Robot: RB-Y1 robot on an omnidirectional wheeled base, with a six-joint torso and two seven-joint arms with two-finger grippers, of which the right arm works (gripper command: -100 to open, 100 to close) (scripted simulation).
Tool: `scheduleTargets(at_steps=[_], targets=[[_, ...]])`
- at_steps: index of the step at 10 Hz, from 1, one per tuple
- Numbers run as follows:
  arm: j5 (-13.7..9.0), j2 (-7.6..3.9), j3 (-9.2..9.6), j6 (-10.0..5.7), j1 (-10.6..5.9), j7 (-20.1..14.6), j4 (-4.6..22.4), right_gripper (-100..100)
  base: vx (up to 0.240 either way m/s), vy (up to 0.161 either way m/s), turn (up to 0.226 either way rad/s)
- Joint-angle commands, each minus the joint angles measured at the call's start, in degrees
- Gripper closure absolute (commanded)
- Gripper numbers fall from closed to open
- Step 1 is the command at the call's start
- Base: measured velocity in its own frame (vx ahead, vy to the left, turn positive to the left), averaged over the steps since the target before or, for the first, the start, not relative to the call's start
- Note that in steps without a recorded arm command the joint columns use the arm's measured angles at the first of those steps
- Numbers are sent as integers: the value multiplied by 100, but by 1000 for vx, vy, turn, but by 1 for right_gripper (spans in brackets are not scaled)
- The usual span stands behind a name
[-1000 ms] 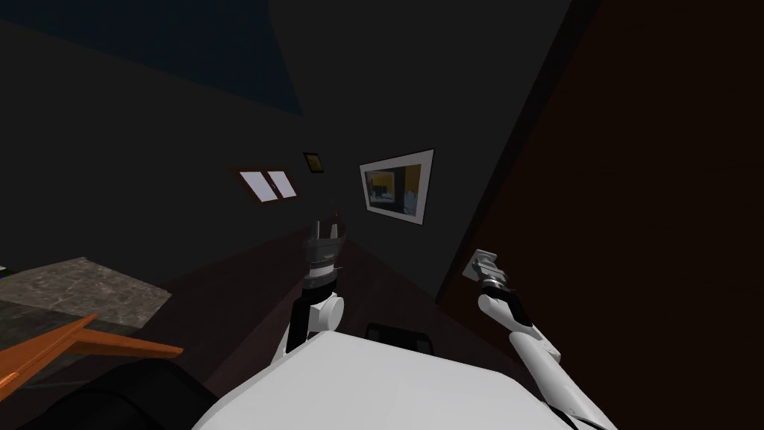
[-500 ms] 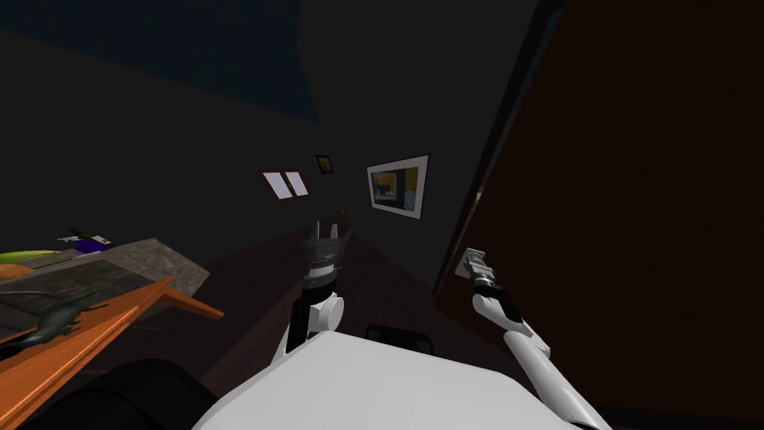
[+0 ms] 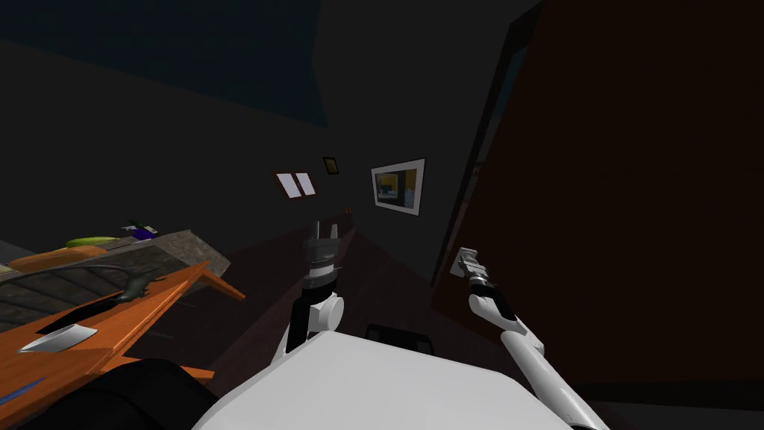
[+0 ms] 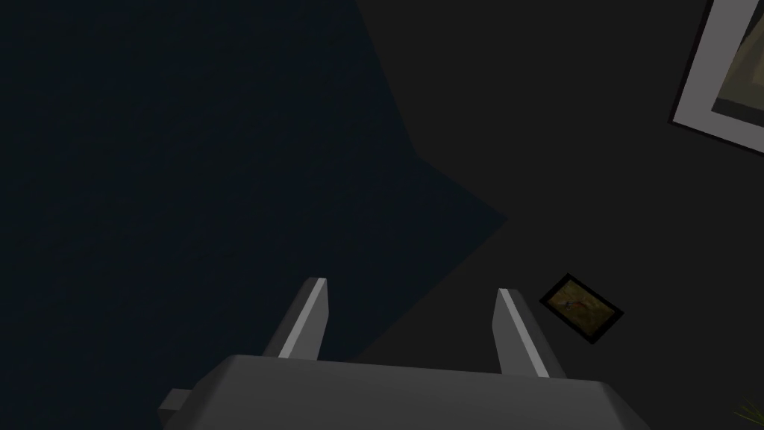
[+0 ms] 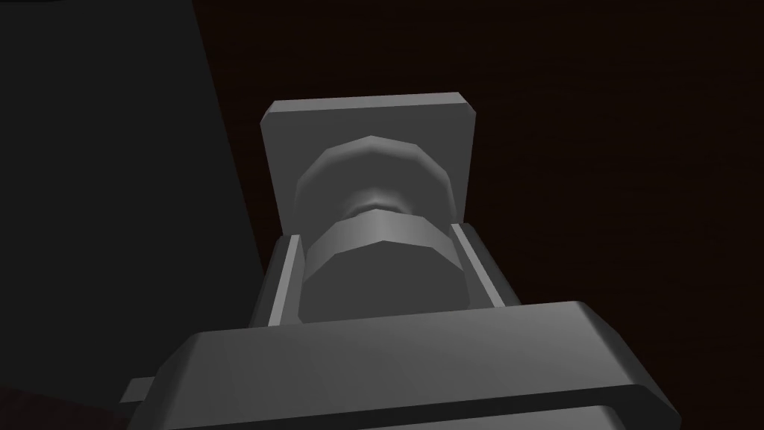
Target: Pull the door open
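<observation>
In the head view, one dark brown door (image 3: pixel 634 187) fills the right side. Its free edge seems to stand a little off the frame, though the dim light makes that hard to judge. One grey knob (image 3: pixel 467 262) on one square plate (image 3: pixel 459 254) sits low at that edge. The right end effector (image 3: pixel 472 269) is at the knob, its arm reaching up from the lower right. The left end effector (image 3: pixel 326 226) is held up in the middle, well apart from the door.

At the left, one orange surface (image 3: pixel 142 313) carries three things: a dark grey object (image 3: pixel 134 287), a pale grey one (image 3: pixel 56 340) and a blue one. No shape is clear enough to name. Beyond it, one grey stone-patterned surface (image 3: pixel 186 254) bears a green thing (image 3: pixel 89 242) and a purple thing (image 3: pixel 142 231). The far wall has two framed pictures, one white-framed (image 3: pixel 398 187) and one small and dark-framed (image 3: pixel 330 165), and one window (image 3: pixel 296 184) of two panes.

In the left wrist view, the left end effector's two fingers (image 4: pixel 306 317) stand apart with nothing between them.

In the right wrist view, the right end effector's two fingers (image 5: pixel 287 280) are clamped on the knob, one pressing each side of its round body. Past the knob, a narrower neck joins it to the plate, which lies flat on the dark brown door. A dark grey plane lies beside the door's edge.
</observation>
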Motion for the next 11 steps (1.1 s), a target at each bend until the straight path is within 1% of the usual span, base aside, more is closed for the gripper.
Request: scheduleTargets(at_steps=[1, 2, 6, 8, 9, 10, 11], targets=[[25, -5, 82, 10, 27, -39, -99, 100, -202, -67, 67], [41, -17, 149, 11, 39, -76, -138, 100, -218, -62, 63], [131, -89, 520, 18, 107, -277, -353, 100, -236, -80, 82], [165, -115, 659, 20, 133, -352, -433, 100, -238, -61, 61], [159, -102, 635, 4, 116, -331, -352, 100, -99, -25, 33], [182, -145, 768, 2, 163, -416, -406, 100, -136, -37, 69], [192, -177, 827, -5, 181, -459, -444, 100, -215, -74, 92]])
